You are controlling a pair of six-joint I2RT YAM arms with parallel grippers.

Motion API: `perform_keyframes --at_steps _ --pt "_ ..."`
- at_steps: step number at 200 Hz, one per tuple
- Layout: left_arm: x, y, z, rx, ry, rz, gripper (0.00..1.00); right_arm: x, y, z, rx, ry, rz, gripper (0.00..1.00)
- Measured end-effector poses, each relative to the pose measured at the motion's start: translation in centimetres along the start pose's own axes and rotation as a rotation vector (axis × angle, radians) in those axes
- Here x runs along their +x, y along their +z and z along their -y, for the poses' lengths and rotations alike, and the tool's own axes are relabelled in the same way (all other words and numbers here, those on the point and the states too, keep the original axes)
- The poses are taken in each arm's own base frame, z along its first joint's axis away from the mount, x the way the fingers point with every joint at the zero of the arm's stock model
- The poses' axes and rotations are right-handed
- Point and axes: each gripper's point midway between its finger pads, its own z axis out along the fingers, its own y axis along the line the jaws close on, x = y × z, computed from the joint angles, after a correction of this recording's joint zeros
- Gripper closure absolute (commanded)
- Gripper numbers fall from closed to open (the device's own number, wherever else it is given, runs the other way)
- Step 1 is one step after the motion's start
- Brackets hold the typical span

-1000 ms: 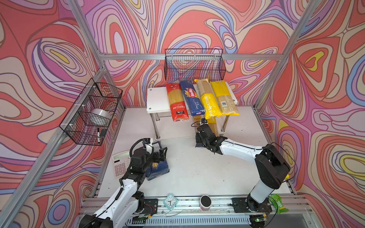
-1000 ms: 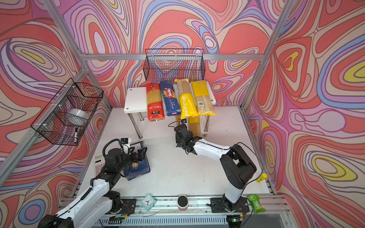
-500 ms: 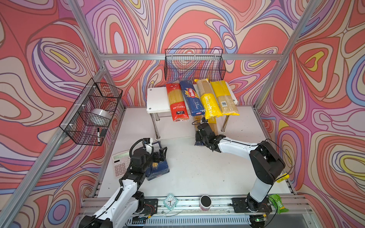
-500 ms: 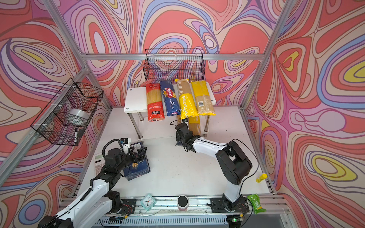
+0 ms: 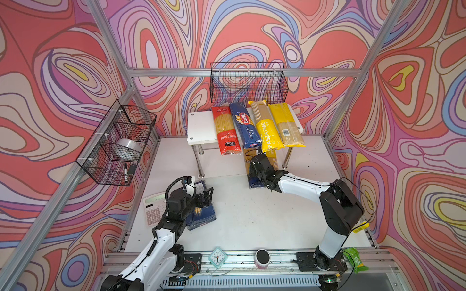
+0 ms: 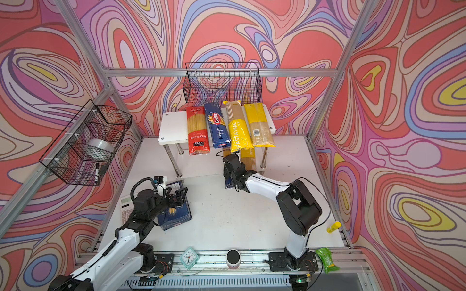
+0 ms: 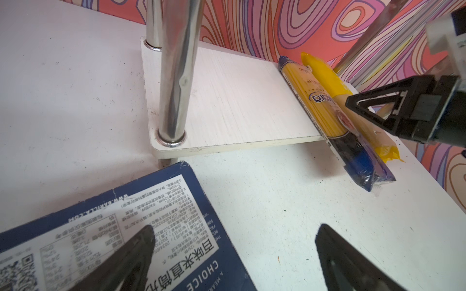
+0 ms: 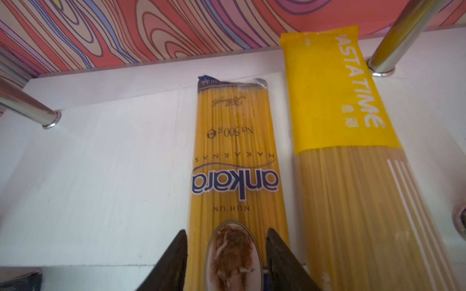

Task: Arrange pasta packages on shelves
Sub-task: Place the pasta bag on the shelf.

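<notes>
Loosely, the right pincer (image 8: pixel 227 230) stands half open astride the yellow, blue-ended ankara spaghetti bag (image 8: pixel 237 151), mid-frame on the white lower shelf board (image 8: pixel 113 176); its end overhangs, so a snagging finger could drag it off.

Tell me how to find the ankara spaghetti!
Find the white rack by the back wall and look at its lower shelf. Two packs lie there side by side; the ankara pack has dark-blue ends, unlike its yellow PASTATIME neighbour.
</notes>
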Motion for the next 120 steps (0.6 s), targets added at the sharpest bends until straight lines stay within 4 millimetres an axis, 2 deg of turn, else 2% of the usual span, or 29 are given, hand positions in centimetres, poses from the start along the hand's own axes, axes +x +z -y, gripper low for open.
perform_keyframes --at_steps 24,51,86,120 --pt "0.0 0.0 0.0 0.000 0.000 0.000 0.00 -0.8 -1.1 -0.1 -0.020 0.015 0.017 0.47" --pt "0.0 0.0 0.0 -0.001 0.000 0.000 0.00 -0.5 -3.7 -0.3 -0.101 0.041 0.014 0.50" --pt "0.0 0.0 -0.1 -0.004 0.000 -0.001 0.00 1.8 -6.3 -0.8 -0.228 0.050 -0.048 0.53" --pt "0.1 0.1 -0.1 -0.005 -0.001 -0.003 0.00 5.1 -8.1 -1.1 -0.329 0.028 -0.128 0.54"
